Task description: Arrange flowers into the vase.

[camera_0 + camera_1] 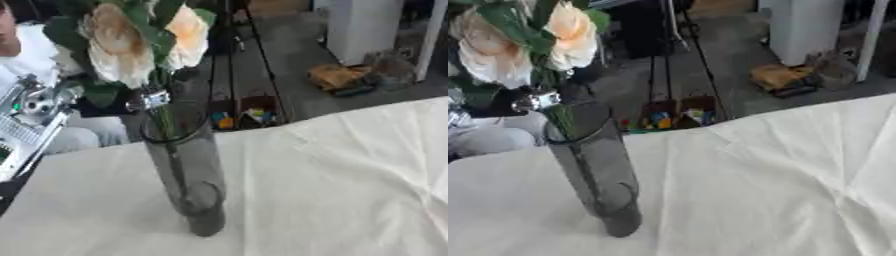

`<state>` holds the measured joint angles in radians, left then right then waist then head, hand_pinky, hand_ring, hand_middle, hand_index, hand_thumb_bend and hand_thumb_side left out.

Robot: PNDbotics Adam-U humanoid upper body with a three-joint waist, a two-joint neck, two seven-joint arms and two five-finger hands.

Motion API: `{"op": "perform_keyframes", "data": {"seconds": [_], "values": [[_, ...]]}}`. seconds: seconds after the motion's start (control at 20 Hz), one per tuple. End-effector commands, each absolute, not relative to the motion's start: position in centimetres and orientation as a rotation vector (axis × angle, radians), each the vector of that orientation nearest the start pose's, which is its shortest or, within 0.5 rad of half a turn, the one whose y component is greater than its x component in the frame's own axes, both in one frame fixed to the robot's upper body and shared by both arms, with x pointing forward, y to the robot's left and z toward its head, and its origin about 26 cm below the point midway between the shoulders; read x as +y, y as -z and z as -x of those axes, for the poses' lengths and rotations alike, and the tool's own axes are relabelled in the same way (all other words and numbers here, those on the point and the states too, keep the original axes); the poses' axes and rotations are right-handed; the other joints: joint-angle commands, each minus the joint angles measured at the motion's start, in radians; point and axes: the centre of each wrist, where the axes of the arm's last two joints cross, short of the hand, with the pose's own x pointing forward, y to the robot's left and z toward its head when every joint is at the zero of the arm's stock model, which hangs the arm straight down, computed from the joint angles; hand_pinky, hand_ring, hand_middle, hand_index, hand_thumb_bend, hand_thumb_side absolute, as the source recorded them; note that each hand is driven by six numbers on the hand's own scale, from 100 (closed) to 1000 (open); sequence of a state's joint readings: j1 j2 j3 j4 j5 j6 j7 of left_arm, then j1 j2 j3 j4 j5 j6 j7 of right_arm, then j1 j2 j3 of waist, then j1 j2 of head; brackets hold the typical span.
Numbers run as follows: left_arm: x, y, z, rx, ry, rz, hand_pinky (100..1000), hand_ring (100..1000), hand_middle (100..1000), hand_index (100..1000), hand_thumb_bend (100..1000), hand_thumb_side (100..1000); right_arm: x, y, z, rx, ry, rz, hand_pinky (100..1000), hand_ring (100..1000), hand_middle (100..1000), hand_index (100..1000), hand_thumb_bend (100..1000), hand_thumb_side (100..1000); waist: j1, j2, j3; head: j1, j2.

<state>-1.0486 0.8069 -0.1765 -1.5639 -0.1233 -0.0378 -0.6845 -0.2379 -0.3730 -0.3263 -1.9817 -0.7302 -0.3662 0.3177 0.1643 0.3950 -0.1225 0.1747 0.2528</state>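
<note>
left eye: from the head, looking down and forward, close over the table (350, 200) | right eye: same aim, set slightly rightward, so the vase (597, 170) sits further left | shared: vase, flowers (131, 45), cloth, floor beyond; table seems tilted

Cream-peach flowers (131, 42), smoky grey vase (188, 170), white tablecloth (332, 190).
</note>
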Motion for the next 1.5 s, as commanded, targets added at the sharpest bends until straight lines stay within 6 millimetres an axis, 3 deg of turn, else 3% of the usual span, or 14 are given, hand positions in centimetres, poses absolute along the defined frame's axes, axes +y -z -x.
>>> {"op": "perform_keyframes", "data": {"seconds": [0.05,1.0,1.05,1.15,1.5], "values": [[27.8,-41.8,-36.1,-1.957,1.583,-0.585,1000,1000,1000,1000,100,1000,-35.4,-21.9,-27.9,3.508,0.186,0.488,606,726,602,732,100,1000,-0.006,-0.018,0.0,0.005,-0.01],[28.4,-42.0,-37.2,-1.762,1.6,-0.647,1000,1000,1000,1000,100,1000,-35.4,-21.9,-27.9,3.52,0.188,0.49,606,725,600,733,100,1000,0.002,-0.018,-0.001,0.002,-0.016],[28.4,-42.0,-37.2,-1.756,1.601,-0.647,1000,1000,1000,1000,186,1000,-35.4,-21.9,-27.9,3.52,0.189,0.49,606,725,600,734,100,1000,0.002,-0.018,-0.002,0.002,-0.016],[28.6,-42.1,-37.6,-1.706,1.6,-0.658,1000,1000,1000,1000,217,1000,-35.4,-21.9,-27.9,3.522,0.194,0.492,606,725,600,734,100,1000,0.005,-0.018,-0.004,0.005,-0.018],[28.9,-43.1,-37.9,-1.618,1.641,-0.688,1000,1000,1000,1000,240,1000,-35.4,-21.8,-27.9,3.528,0.205,0.493,606,725,599,735,100,1000,0.008,-0.017,-0.002,0.007,-0.018]]}}
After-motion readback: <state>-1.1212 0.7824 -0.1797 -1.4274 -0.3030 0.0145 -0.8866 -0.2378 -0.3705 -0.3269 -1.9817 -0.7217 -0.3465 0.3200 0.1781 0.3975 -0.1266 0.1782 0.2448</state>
